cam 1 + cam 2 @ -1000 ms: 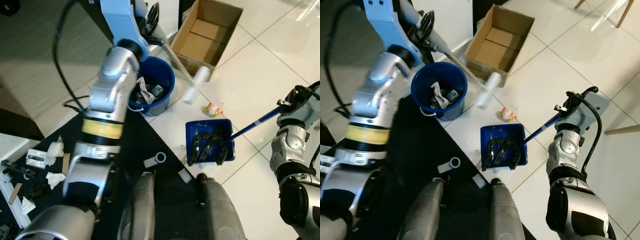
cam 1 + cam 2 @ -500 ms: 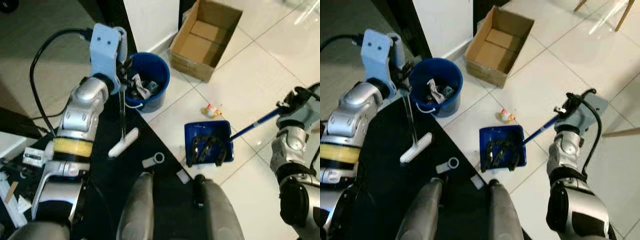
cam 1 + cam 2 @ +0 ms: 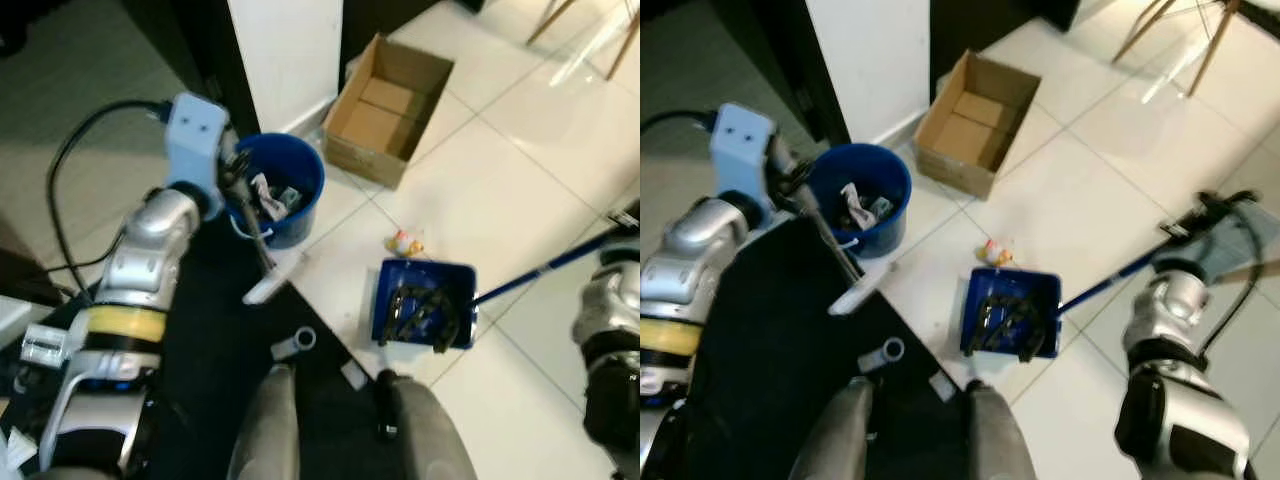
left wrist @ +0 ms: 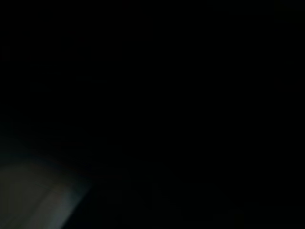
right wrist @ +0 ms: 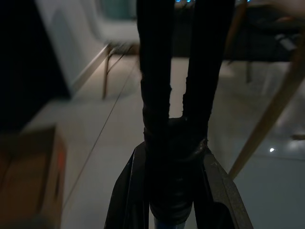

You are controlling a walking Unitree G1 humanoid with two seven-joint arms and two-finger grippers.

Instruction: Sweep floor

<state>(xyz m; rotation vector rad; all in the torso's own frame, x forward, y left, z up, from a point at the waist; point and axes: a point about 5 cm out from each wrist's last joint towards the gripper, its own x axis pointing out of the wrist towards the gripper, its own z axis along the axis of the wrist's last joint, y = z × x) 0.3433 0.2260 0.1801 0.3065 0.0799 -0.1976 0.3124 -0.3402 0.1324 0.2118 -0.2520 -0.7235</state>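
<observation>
While clamped on a white-headed brush (image 3: 272,282) at nine o'clock beside the blue bucket (image 3: 285,190), left gripper (image 3: 238,172); at three o'clock, right gripper (image 5: 177,119) pinching the handle of the blue dustpan (image 3: 424,305) on tile.

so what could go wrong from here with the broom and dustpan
The broom head sits by the blue bucket, so a wide stroke from the left end effector might knock it over. The dustpan, held by its long handle in the right end effector, already carries dark debris and could spill if tilted. The small yellow scrap lies just beyond the pan and may be missed.
</observation>
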